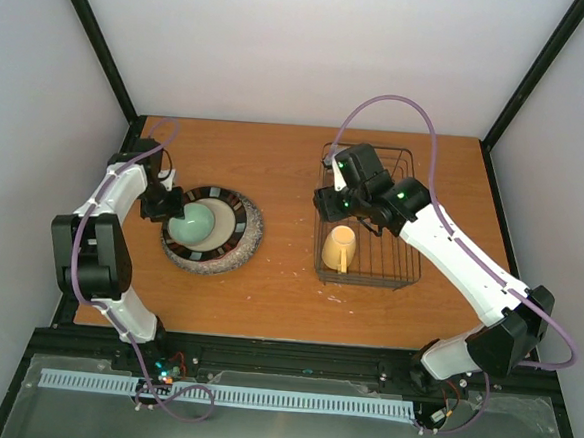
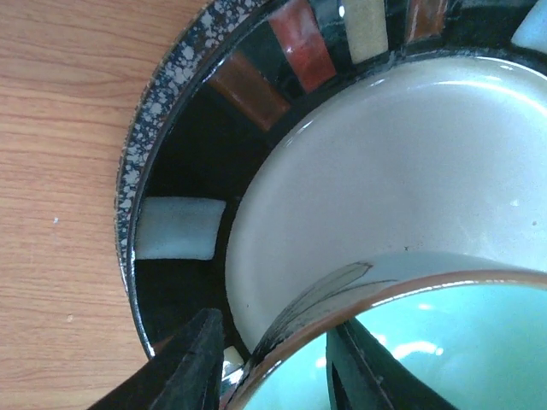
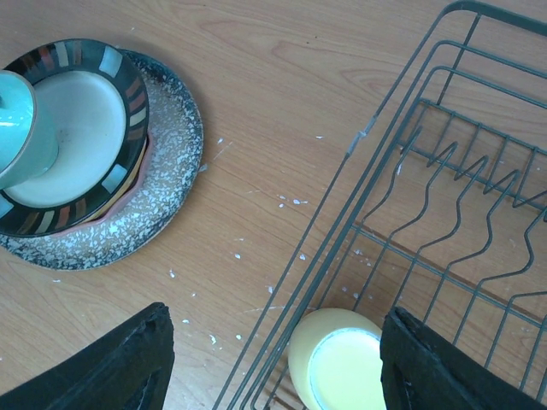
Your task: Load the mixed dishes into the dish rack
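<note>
At least three plates sit stacked on the left half of the wooden table (image 1: 285,178). The lowest plate is a wide round speckled plate (image 1: 248,241), grey and white and rough-looking. The top one is a smaller glossy black plate (image 1: 223,196) with a rim of red, brown, cream and pale blue blocks and a smooth cream centre.

One teal bowl (image 1: 194,222) stands on the top plate, toward its left side. It is round and glazed, with a thin brown lip.

One pale yellow mug (image 1: 339,248), smooth and tapered with a loop handle, lies in the near left corner of the dish rack (image 1: 368,281). That single rack is a rectangular basket of thin dark wire with a row of zigzag upright dividers. It sits on the right half of the table, well apart from the plates.

Two grippers are in view. The left gripper (image 2: 275,329) straddles the bowl's lip, one black finger (image 2: 192,367) outside the wall and the other inside. I cannot tell whether they press on it. The right gripper (image 3: 275,316) hangs above the rack's left edge over the mug, jaws wide apart and holding nothing.
</note>
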### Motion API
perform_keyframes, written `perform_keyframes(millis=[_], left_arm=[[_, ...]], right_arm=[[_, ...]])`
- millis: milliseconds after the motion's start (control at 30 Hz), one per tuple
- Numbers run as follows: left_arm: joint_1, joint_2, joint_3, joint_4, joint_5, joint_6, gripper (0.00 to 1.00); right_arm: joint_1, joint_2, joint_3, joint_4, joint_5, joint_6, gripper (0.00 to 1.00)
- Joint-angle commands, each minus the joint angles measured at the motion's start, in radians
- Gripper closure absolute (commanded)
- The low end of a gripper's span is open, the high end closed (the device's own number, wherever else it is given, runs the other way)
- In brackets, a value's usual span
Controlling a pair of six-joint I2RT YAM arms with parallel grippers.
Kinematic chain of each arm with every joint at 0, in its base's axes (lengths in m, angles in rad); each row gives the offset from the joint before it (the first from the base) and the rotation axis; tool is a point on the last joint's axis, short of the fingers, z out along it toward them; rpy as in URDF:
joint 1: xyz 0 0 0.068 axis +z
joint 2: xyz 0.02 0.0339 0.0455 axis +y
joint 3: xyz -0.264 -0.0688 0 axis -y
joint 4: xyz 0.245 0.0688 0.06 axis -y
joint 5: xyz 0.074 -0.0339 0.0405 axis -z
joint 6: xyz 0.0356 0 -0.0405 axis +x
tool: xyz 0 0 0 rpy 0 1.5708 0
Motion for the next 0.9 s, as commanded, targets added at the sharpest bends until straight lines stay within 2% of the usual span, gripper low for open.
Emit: perform_keyframes(millis=[0,100,267,333,400,700,867], left_arm=[[0.007,0.021,0.008,0.008,0.051,0.022,0.69],[0.007,0.027,0.005,0.013,0.067,0.023,0.74],[0.007,0.035,0.006,0.012,0.101,0.036,0.77],[0.007,0.041,0.008,0.012,0.111,0.041,0.84],[0.007,0.042,0.011,0.015,0.115,0.04,0.98],[0.007,-0.02,0.009,0.044,0.141,0.047,0.99],[0.007,-0.153,0.029,0.145,0.314,0.05,0.99]], right_arm=[[-0.008,0.006,0.023,0.006,-0.001,-0.014,0.35],[-0.01,0.006,0.019,0.006,0.0,-0.016,0.35],[-0.011,0.011,0.018,0.003,0.004,-0.024,0.35],[-0.012,0.011,0.019,0.001,0.006,-0.026,0.35],[-0.013,0.013,0.017,0.001,0.007,-0.028,0.35],[-0.014,0.016,0.011,0.004,0.004,-0.024,0.35],[-0.016,0.006,0.008,0.02,0.004,-0.025,0.35]])
